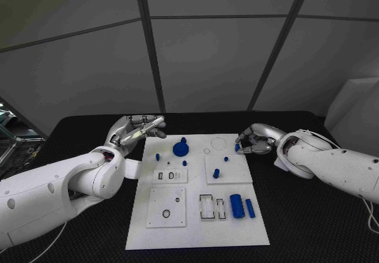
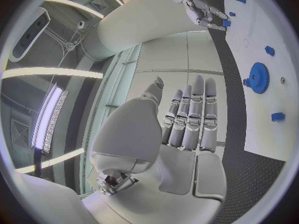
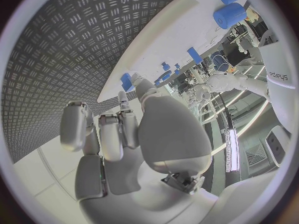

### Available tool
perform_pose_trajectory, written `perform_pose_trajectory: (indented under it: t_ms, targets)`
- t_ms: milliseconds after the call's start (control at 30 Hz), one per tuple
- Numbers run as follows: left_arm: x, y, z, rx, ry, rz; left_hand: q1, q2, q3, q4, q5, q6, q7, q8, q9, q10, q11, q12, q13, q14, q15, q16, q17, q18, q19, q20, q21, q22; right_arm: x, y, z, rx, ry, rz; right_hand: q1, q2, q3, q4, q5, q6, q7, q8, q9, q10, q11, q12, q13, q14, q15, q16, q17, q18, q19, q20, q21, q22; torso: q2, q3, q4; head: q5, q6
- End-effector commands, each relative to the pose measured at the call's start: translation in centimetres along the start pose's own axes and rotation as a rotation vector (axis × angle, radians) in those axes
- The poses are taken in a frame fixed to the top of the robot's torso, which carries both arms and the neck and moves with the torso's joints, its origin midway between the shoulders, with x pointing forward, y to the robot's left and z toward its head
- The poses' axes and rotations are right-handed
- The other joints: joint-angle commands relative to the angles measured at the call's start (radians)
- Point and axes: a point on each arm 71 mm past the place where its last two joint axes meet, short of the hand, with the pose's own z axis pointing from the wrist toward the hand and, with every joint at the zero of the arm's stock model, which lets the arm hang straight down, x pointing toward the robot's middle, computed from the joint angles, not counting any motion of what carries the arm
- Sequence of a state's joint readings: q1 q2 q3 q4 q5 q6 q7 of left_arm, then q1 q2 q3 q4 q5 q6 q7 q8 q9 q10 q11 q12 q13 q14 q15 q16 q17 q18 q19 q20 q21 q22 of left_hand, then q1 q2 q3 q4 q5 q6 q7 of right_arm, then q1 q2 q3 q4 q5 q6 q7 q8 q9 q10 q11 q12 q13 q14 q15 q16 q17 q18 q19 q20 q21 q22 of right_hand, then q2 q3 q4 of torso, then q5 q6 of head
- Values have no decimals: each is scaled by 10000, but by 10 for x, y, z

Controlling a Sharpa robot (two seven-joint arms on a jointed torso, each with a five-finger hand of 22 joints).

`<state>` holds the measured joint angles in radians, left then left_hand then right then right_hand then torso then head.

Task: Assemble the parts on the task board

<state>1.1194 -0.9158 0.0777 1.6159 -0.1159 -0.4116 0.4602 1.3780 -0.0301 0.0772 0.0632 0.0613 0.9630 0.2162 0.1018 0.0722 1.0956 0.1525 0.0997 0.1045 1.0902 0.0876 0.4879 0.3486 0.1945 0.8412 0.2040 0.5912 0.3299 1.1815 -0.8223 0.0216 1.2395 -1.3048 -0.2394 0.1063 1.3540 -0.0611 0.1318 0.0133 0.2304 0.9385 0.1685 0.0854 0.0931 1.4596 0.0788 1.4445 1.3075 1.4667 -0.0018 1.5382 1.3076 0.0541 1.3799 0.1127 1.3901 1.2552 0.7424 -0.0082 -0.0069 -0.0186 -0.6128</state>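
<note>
White task board (image 1: 197, 230) lies mid-surface, carrying a blue gear (image 1: 181, 148) and loose pegs. Left hand (image 1: 142, 129) hovers empty, fingers straight, off its far corner. Right hand (image 1: 254, 140) reaches for a small blue part (image 1: 237, 147) at the far right edge; best grip it squarely, slowly.

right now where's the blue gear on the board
In the head view the blue gear sits at the far end of the task board, toward the left hand, just beyond a small blue peg.

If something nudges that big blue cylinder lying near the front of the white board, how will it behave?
The large blue cylinder lies on its side on the flat white task board, so it would probably roll sideways. It looks like rigid plastic, likely light, and its smooth surface may slip in a loose grip.
</note>
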Motion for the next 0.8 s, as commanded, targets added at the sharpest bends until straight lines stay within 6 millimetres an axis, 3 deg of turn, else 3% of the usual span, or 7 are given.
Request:
perform_pose_trajectory:
  t_ms: [33, 800]
  targets:
    - [1, -1, 0, 69, 107, -57, 10, 75, 24, -57, -45, 88, 11, -22, 11, 28, -4, -29, 12, -24, 26, -44, -12, -128, -85, 5, -38, -12, 0, 1, 1, -12, 74, -31, -4, 114, -31, 44, 25, 165, -16, 82, 24, 55, 23, 65, 1401, 884, 88, 26, 1966, 117, 74, 21, 52, 38, -1, -2, 5, 6, -1]
    - [1, -1, 0, 55, 104, -54, 38, 80, 35, -88, -45, 88, 12, -28, 10, 24, -5, -36, 11, -19, 23, -59, -14, -126, -89, 4, -37, -11, 4, 2, 6, 106, 237, -96, 2, 239, 25, 68, 21, 534, -95, 195, 72, 148, -43, 167, 1497, 917, 40, 87, 2100, 81, 193, -13, 156, 225, -7, -1, 3, 23, -72]
